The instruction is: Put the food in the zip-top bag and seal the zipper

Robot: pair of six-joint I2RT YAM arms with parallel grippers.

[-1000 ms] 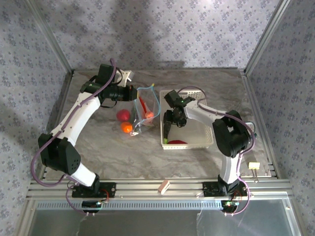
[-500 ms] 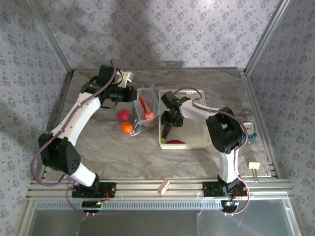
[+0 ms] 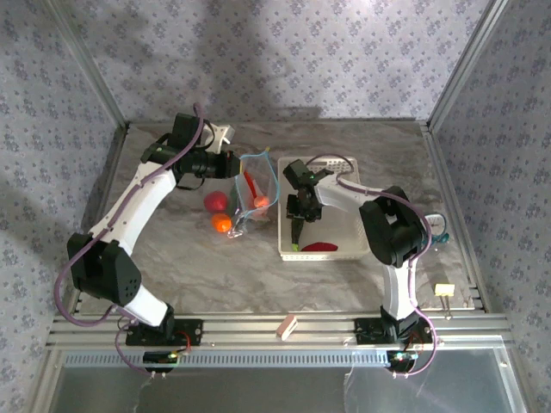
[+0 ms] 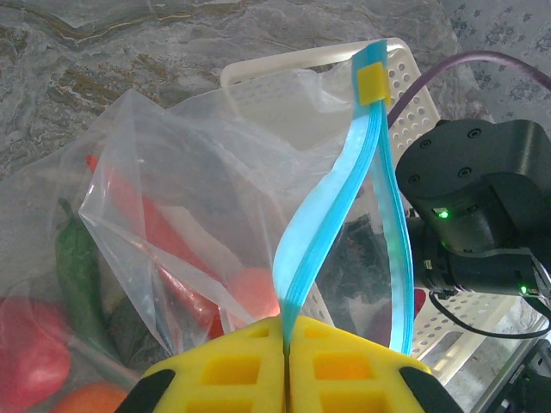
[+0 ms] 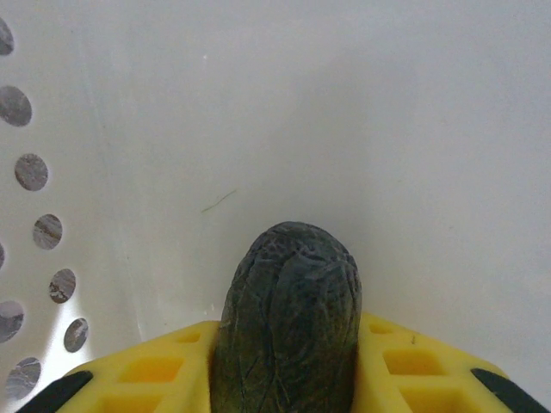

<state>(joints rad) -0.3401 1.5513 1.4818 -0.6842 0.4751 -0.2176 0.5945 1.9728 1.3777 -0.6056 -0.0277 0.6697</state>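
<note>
My left gripper is shut on one lip of the blue zipper and holds the mouth of the zip-top bag open beside the basket. Inside the bag lie a red chili and a reddish piece. A tomato, an orange and a green vegetable sit in the bag's left side. My right gripper is down in the white basket, against its left wall, shut on a dark wrinkled vegetable. A dark red slice lies on the basket floor.
The basket's perforated wall stands close on the left of my right gripper. A clip lies at the table's right edge. A small beige block rests on the front rail. Metal frame posts border the table.
My right gripper has moved down inside the basket and closed on the dark vegetable. The basket has slid slightly left. The left arm and bag have not moved.
</note>
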